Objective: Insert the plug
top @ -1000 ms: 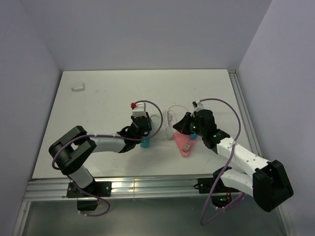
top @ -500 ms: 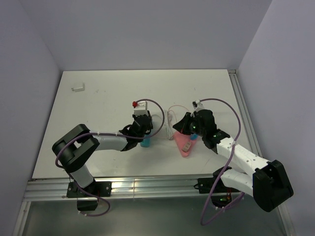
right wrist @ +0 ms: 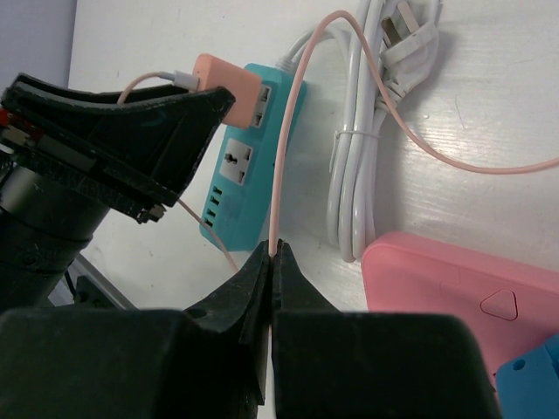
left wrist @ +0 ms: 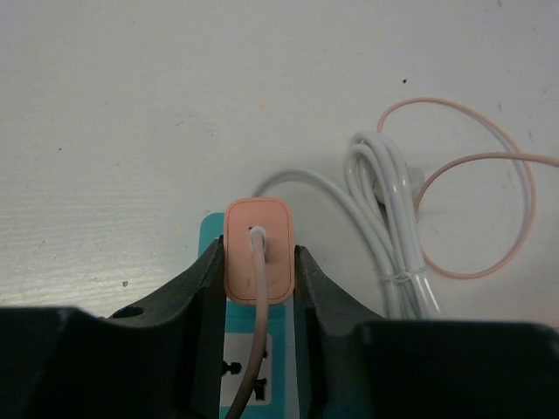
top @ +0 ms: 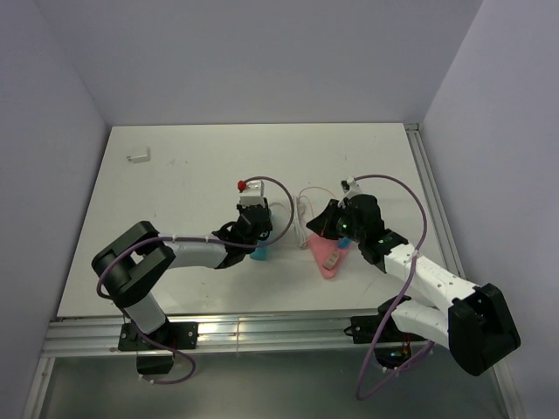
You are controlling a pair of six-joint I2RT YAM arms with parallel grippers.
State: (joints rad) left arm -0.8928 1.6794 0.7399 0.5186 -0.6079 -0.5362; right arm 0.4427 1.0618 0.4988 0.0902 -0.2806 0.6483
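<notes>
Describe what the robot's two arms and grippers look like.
The left arm and right arm share white tubular links, bulky black joints and a looping purple cable each. The left gripper and right gripper have matte black wedge-shaped fingers. A small red part sits by the left wrist.

The white table carries a bundled white cord, cinched by a thin tie. It lies ahead of the left gripper and to its right. From the right gripper, the same bundle lies just ahead, slightly to the right, with its thicker end farthest away. A flat pink case with a raised triangle mark sits close on that gripper's right. Only a corner of a blue object shows beside the case. A small white item rests well away from the left gripper, near the table's far left corner. A metal rail borders the near edge, behind both grippers. Pale walls enclose the table.
</notes>
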